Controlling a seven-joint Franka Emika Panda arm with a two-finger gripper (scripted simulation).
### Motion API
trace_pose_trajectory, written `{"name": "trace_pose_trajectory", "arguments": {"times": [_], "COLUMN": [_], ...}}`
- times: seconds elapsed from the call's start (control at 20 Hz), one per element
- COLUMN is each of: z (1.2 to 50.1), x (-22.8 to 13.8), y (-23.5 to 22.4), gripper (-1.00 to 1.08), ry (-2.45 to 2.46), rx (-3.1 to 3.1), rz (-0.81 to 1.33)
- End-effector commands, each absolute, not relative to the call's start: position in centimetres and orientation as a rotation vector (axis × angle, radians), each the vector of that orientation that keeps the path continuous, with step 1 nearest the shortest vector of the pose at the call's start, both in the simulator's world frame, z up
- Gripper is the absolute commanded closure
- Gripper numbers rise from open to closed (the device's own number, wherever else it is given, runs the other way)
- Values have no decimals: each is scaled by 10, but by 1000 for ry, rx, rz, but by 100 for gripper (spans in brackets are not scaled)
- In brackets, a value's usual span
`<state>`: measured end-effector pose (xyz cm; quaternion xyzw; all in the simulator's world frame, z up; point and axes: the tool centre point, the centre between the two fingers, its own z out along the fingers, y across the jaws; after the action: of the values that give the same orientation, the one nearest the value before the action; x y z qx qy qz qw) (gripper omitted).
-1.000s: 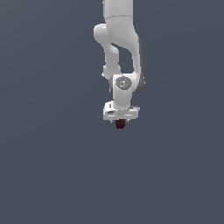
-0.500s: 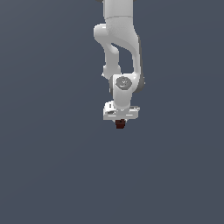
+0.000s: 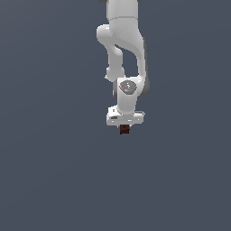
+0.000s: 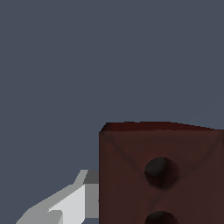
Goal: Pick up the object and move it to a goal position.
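White arm (image 3: 122,49) hangs downward; its gripper (image 3: 124,128) clasps the dark red-brown block (image 3: 124,130).

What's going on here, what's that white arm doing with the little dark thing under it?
A white simulated robot arm points straight down, and its tool has a small dark red-brown block sitting right at its tip. In the wrist view the block fills much of the picture, showing two dark round dimples on one face, with one pale finger beside it. It looks gripped, though the finger contact itself is not clear. All around is plain grey background, and no goal marker is visible.
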<state>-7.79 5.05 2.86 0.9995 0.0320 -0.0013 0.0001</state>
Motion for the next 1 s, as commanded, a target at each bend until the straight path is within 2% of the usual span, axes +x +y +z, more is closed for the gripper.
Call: {"name": "trace_pose_trajectory", "arguments": {"times": [0.0, 0.95], "z": [31, 47], "x": [-69, 38], "y": [52, 73], "gripper": [108, 108], "ry": [101, 101], "rx": [3140, 3140], "rz": [-1, -1]}}
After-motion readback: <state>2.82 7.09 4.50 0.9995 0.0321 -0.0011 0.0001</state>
